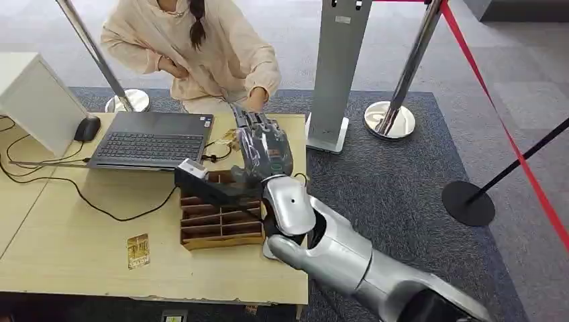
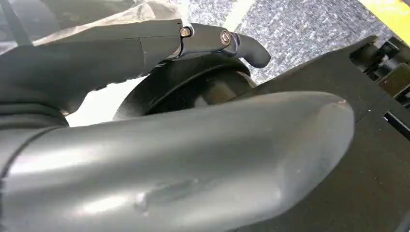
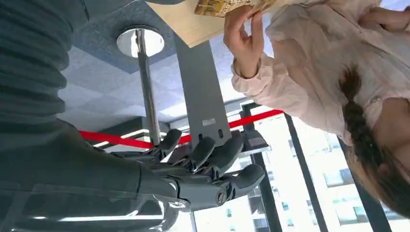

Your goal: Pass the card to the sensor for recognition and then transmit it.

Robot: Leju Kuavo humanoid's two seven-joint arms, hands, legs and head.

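A robot's right hand (image 1: pixel 263 144) reaches over the far edge of the desk (image 1: pixel 80 261) toward a seated person (image 1: pixel 194 47), its fingers (image 3: pixel 208 154) spread and nothing between them in the right wrist view. The person's hand (image 3: pixel 244 41) pinches what looks like a patterned card (image 3: pixel 227 6) at the desk edge, so the handover appears done or all but done. A 2nd card (image 1: pixel 138 251) lies flat on the near part of the desk, well apart from the wooden rack (image 1: pixel 218 225) beside the laptop (image 1: pixel 151 139). Whether the sensor step took place cannot be told. The left hand (image 2: pixel 183 159) hangs low; its grip cannot be judged.
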